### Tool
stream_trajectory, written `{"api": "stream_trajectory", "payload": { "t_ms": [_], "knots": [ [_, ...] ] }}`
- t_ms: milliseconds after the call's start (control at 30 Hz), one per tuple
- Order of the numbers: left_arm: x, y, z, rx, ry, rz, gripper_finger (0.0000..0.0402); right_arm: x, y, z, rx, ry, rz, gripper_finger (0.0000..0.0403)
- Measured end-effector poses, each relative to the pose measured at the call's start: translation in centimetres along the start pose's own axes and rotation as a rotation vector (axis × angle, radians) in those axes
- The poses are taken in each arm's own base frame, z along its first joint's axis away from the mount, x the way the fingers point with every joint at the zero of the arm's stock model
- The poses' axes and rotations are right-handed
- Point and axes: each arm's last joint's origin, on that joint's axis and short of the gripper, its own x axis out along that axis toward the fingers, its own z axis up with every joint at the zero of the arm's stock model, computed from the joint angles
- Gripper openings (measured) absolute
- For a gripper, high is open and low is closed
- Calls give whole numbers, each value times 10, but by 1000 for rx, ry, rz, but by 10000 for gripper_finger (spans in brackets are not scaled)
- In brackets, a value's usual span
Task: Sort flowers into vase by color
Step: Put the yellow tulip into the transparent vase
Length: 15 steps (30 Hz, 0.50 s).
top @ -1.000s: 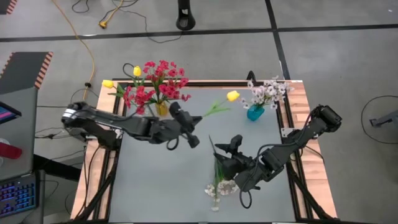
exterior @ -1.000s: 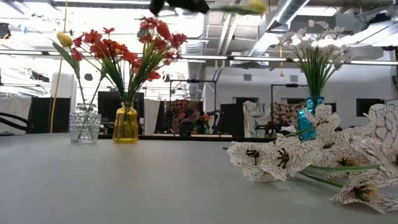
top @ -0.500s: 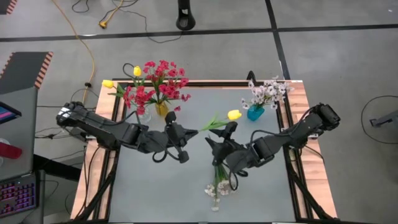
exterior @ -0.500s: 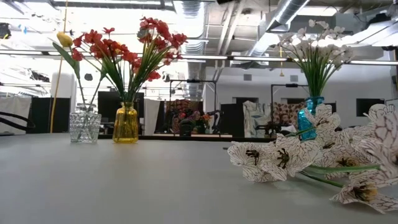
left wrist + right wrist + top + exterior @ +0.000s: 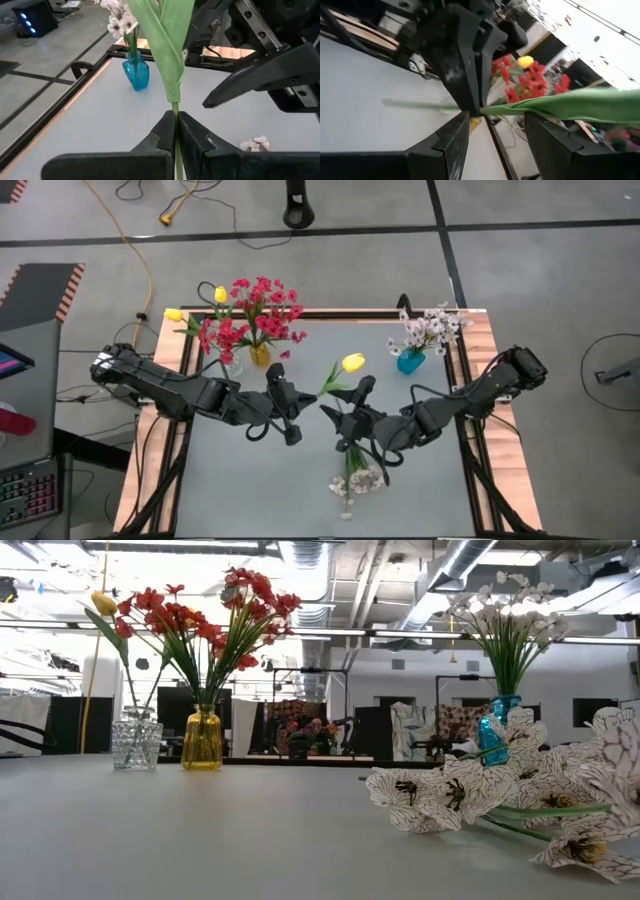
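L gripper [image 5: 296,402] clamped on yellow tulip [image 5: 352,362] stem, mid-table above surface | stem axis slanted, bud pointed toward far-right, to blue vase [image 5: 410,361] | R gripper [image 5: 338,412] spread open around stem, just beside L | white spray [image 5: 355,480] laid near edge.

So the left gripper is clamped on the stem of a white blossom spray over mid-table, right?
Not white. The left gripper is shut on the stem of a yellow tulip over mid-table; the high view shows the yellow bud, with the right gripper open beside it.
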Motion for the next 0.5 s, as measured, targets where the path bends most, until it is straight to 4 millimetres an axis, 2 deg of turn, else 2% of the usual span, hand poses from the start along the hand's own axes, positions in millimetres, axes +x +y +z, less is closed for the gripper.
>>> {"api": "stream_trajectory", "payload": {
  "t_ms": [500],
  "knots": [
    [0,0,0,0,6,-10,0,7,-2,1,-23,-82,130,219]
  ]
}}
